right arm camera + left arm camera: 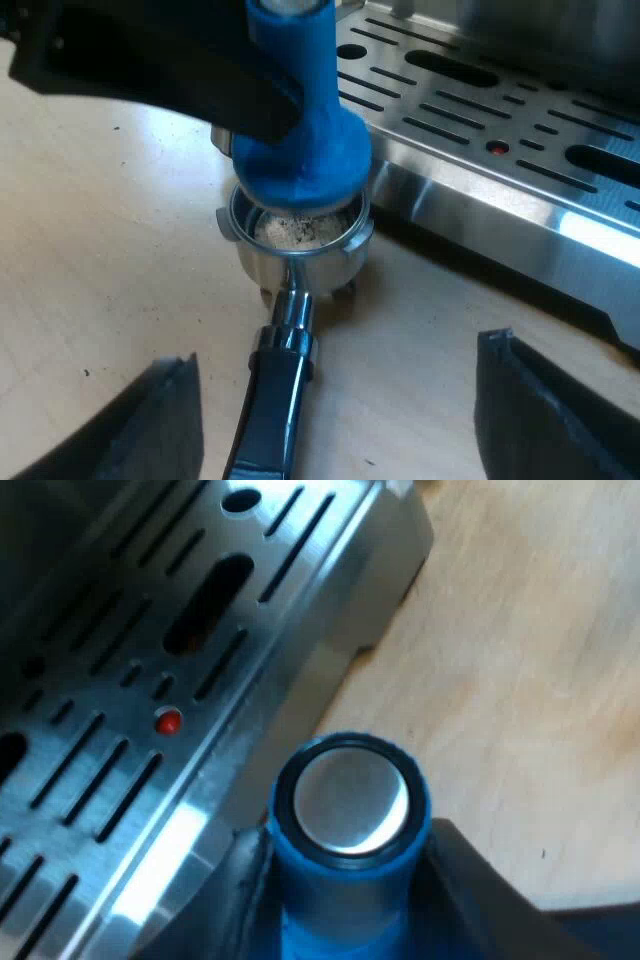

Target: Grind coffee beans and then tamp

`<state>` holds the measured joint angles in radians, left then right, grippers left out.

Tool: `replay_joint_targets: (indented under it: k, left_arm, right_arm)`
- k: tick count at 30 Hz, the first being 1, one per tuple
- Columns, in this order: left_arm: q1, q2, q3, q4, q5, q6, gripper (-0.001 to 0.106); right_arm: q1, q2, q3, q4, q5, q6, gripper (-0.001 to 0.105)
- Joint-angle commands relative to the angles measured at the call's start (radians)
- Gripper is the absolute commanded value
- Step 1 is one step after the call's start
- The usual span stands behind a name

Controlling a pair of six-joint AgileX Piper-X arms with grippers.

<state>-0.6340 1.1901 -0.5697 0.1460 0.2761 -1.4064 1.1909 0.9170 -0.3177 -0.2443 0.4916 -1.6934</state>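
My left gripper (350, 900) is clamped on the blue tamper (350, 800), upright beside the espresso machine (100, 760), ready for pressing. The tamper hangs just above the holder (300, 255), which stands on the table (100, 250) with grounds (295, 230) inside. My right gripper (340, 350), fingers apart, straddles its handle (275, 400), perhaps to steady it.

My right gripper (345, 347) hangs wide open over the holder (295, 255), near its handle (275, 400). My left gripper (275, 95) has the blue tamper (300, 150) right over the grounds (290, 230), just beside the machine's drip tray (480, 110).
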Motion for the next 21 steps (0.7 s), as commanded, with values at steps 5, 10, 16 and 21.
replay_joint_targets:
  k: [5,10,16,21]
  left_arm:
    - [-0.003,0.025,-0.009,-0.019,-0.02,0.008,0.021]
    - [-0.003,0.049,-0.009,-0.019,-0.043,0.008,0.021]
    - [-0.003,0.075,-0.009,-0.019,-0.041,0.008,0.021]
    - [-0.003,0.075,-0.002,-0.018,-0.041,0.008,0.021]
  right_arm:
    - [-0.001,0.0,0.0,-0.013,-0.002,-0.013,0.06]
    - [-0.001,0.0,0.0,-0.013,-0.002,-0.013,0.06]
    - [-0.001,0.0,0.0,-0.013,-0.002,-0.013,0.06]
    - [-0.001,0.0,0.0,-0.013,-0.002,-0.013,0.06]
